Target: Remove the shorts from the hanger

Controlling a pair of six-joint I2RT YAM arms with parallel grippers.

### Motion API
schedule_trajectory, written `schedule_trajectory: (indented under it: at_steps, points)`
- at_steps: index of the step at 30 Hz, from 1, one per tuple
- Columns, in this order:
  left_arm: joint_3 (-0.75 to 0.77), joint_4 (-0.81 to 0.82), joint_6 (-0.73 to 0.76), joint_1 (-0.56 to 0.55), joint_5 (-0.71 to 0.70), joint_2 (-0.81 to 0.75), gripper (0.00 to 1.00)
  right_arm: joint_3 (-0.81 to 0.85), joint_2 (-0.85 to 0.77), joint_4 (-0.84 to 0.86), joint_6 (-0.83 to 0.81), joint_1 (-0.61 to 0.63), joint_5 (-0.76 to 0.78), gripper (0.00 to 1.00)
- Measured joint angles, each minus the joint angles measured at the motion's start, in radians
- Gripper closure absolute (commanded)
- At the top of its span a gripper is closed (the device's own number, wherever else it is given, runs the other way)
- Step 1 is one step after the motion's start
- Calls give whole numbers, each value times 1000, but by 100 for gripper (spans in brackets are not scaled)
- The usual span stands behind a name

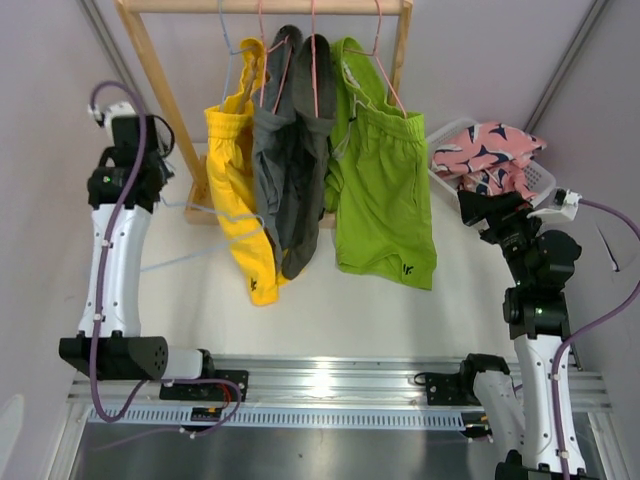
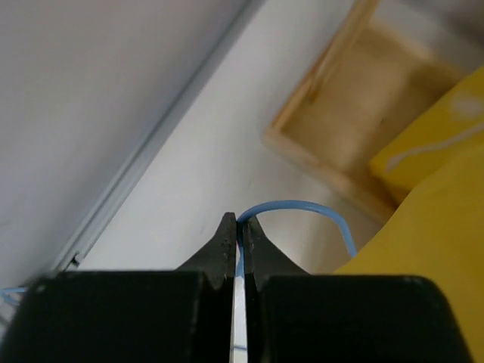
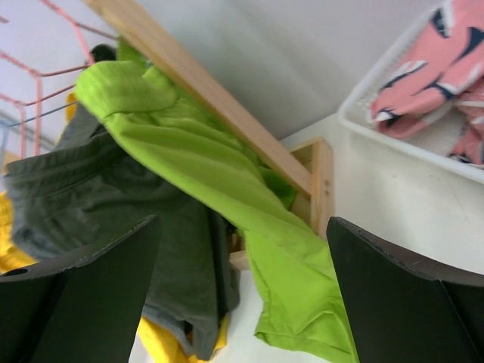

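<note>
Three pairs of shorts hang from wire hangers on a wooden rack (image 1: 150,60): yellow shorts (image 1: 232,170), dark grey shorts (image 1: 288,175) and lime green shorts (image 1: 385,200). The pink patterned shorts (image 1: 490,150) lie in a white basket (image 1: 541,181) at the right. My left gripper (image 1: 172,195) is shut on a thin blue wire hanger (image 2: 302,206) just left of the yellow shorts (image 2: 423,249). My right gripper (image 1: 478,208) is open wide and empty, to the right of the lime green shorts (image 3: 227,174). The grey shorts (image 3: 98,204) also show there.
Pink hangers (image 1: 315,60) hook over the rack's top rail. The rack's wooden base frame (image 2: 355,128) stands on the white table ahead of my left gripper. The white basket (image 3: 393,140) sits against the back wall, right of the rack. Grey walls close in both sides.
</note>
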Motion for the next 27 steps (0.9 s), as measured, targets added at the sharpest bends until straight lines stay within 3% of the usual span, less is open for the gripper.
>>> schedule_trajectory:
  at_steps: [5, 10, 15, 16, 17, 18, 19, 20, 22, 25, 26, 27]
  points:
    - [267, -60, 14, 7, -37, 17, 100, 42, -18, 3, -6, 74, -39, 1]
    - [173, -66, 16, 14, 89, -101, 100, 179, -27, 2, -67, 206, -121, 2]
    - [18, -76, 16, 15, 336, -240, 100, 327, 6, 69, -89, 373, -246, 32]
    - [9, -74, 16, 15, 388, -257, 100, 346, 19, 84, -91, 428, -256, 45]
    - [5, -71, 15, 15, 426, -270, 100, 357, 32, 97, -96, 472, -259, 50]
    - [1, -63, 14, 15, 474, -286, 100, 369, 52, 106, -111, 534, -252, 54]
    - [-1, -56, 13, 15, 525, -302, 100, 381, 77, 110, -129, 605, -238, 70]
    - [-2, -47, 10, 15, 573, -316, 100, 393, 106, 107, -154, 657, -207, 74]
    - [-3, -31, 4, 14, 644, -339, 100, 437, 195, 82, -225, 911, -91, 84]
    - [-4, -2, -6, 15, 735, -372, 100, 530, 364, 45, -334, 1209, 111, 86]
    - [-7, 5, -10, 15, 760, -381, 100, 569, 422, 35, -362, 1279, 153, 80]
    - [-12, 14, -13, 15, 783, -389, 100, 613, 494, 29, -384, 1335, 189, 65]
